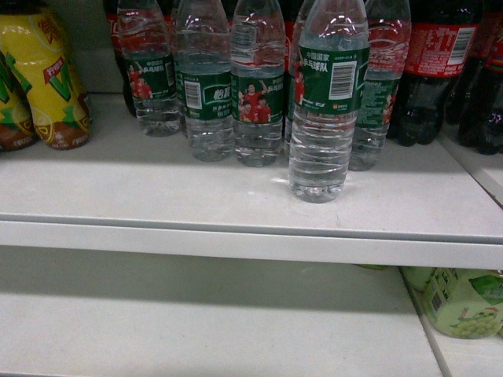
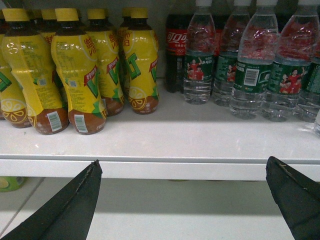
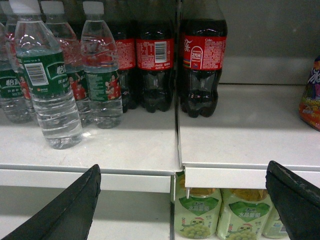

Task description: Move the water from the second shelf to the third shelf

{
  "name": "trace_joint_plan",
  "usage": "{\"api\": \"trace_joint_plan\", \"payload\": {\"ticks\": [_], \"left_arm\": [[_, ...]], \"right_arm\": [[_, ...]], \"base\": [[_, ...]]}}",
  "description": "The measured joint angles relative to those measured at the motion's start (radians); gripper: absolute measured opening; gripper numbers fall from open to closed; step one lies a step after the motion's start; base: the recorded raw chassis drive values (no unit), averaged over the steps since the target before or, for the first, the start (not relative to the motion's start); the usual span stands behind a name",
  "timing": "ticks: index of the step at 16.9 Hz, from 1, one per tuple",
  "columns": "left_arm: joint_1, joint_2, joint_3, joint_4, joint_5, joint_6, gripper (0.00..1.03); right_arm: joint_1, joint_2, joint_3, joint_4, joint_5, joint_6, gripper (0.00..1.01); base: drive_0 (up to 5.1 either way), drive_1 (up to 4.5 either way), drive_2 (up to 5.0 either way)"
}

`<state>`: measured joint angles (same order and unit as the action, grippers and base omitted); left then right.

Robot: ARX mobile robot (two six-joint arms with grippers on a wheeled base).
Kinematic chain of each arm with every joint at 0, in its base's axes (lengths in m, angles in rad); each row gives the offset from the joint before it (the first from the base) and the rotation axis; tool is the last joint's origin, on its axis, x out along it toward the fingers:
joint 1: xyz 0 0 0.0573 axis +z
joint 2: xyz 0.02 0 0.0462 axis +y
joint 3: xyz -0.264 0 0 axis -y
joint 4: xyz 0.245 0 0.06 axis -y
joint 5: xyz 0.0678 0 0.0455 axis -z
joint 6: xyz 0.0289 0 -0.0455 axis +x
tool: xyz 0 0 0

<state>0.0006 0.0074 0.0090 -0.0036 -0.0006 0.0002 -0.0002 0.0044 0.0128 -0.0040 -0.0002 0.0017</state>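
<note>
Several water bottles, clear with dark green label bands, stand on the white shelf (image 1: 236, 234). One water bottle (image 1: 326, 102) stands ahead of the row, nearest the front edge; it is also the front water bottle (image 3: 47, 85) in the right wrist view. The row of water (image 2: 250, 75) shows at the right of the left wrist view. The left gripper (image 2: 184, 167) is open and empty, below and in front of the shelf edge. Equally open and empty, the right gripper (image 3: 184, 170) hangs before the shelf edge, right of the front bottle. Neither gripper shows in the head view.
Yellow lemon tea bottles (image 2: 75, 70) fill the shelf's left. Dark cola bottles (image 3: 200, 60) stand right of and behind the water. On the lower shelf (image 1: 196, 322) stand green grape drink bottles (image 3: 197, 215). A seam (image 3: 177, 130) splits two shelf units. A snack bag (image 3: 311, 95) is far right.
</note>
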Motion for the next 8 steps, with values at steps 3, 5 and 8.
{"api": "trace_joint_plan", "payload": {"ticks": [3,5,8], "left_arm": [[0.000,0.000,0.000,0.000,0.000,0.000,0.98],[0.000,0.000,0.000,0.000,0.000,0.000,0.98],[0.000,0.000,0.000,0.000,0.000,0.000,0.98]], "right_arm": [[0.000,0.000,0.000,0.000,0.000,0.000,0.98],[0.000,0.000,0.000,0.000,0.000,0.000,0.98],[0.000,0.000,0.000,0.000,0.000,0.000,0.98]], "base": [[0.0,0.00,0.0],[0.0,0.00,0.0],[0.0,0.00,0.0]]}}
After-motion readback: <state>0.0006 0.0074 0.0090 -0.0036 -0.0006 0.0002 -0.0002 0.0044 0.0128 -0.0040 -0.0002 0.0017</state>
